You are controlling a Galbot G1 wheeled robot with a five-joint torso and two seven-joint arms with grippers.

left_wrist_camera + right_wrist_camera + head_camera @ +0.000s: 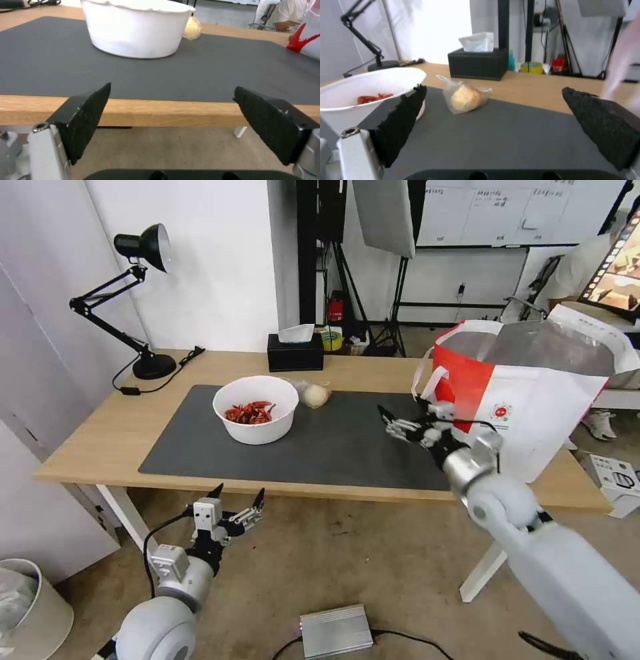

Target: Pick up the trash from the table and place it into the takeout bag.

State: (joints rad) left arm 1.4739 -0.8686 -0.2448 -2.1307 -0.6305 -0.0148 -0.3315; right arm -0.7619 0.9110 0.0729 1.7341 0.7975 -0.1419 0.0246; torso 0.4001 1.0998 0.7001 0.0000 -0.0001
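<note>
On the dark mat of the table [100, 440] stands a white bowl [255, 409] of red chilli scraps, with a pale bun in a clear bag [313, 395] just right of it. The takeout bag [533, 400], white with a red side and foil lining, stands open at the table's right end. My right gripper [390, 421] hovers open and empty over the mat, just left of the bag; its wrist view shows the bun bag [465, 98] and bowl [370, 92] ahead. My left gripper [239, 492] hangs open below the table's front edge, facing the bowl [136, 27].
A black tissue box [295, 352] and a black desk lamp [143, 247] stand along the table's far edge. A silver box [335, 631] with a cable lies on the floor, a white bin [30, 607] at lower left. The mat [333, 447] is bare at its centre.
</note>
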